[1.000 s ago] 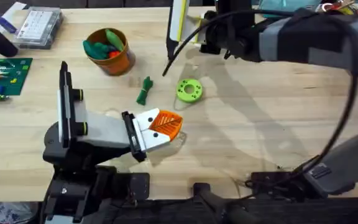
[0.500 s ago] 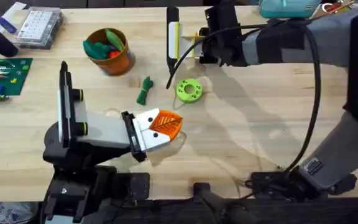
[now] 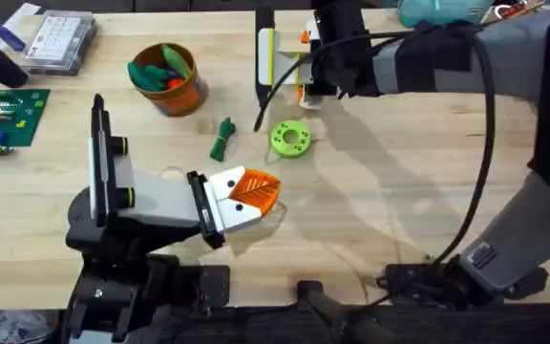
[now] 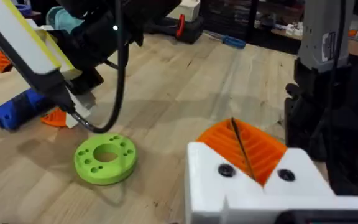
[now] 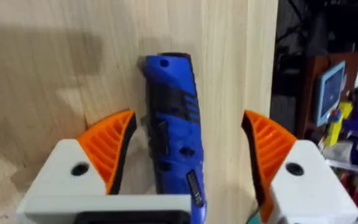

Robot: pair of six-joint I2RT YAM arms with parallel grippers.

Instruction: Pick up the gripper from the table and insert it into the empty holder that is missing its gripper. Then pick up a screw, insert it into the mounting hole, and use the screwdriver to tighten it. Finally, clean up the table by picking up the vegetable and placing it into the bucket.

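- The tabletop (image 3: 428, 191) is pale wood planks; the left wrist view shows dark shelving and clutter in the room beyond its far edge.
- The right tool (image 5: 185, 155) hangs over the tabletop's far edge with its 2 orange-padded fingers (image 5: 112, 146) spread wide, one on each side of the screwdriver (image 5: 173, 134), apparently not touching it.
- The screwdriver lies flat, its long axis running along the gap between the fingers, its rounded blue end pointing away from the right wrist camera.
- In the left wrist view the screwdriver (image 4: 20, 107) lies beyond the green disc (image 4: 104, 160), with the right arm above it.
- The left tool (image 3: 246, 196) is held well above the tabletop's middle, its orange ribbed tips pressed together with nothing between them; both tips are seated in white holders (image 4: 253, 186).
- The vegetable (image 3: 222, 139) lies between the bucket (image 3: 168, 78) and the green disc (image 3: 291, 138), its long axis running roughly toward and away from the arm bases.
- The bucket stands upright and holds green and red toy pieces.
- A clear parts box (image 3: 57, 41) and a green circuit board (image 3: 3, 117) sit at the far left.
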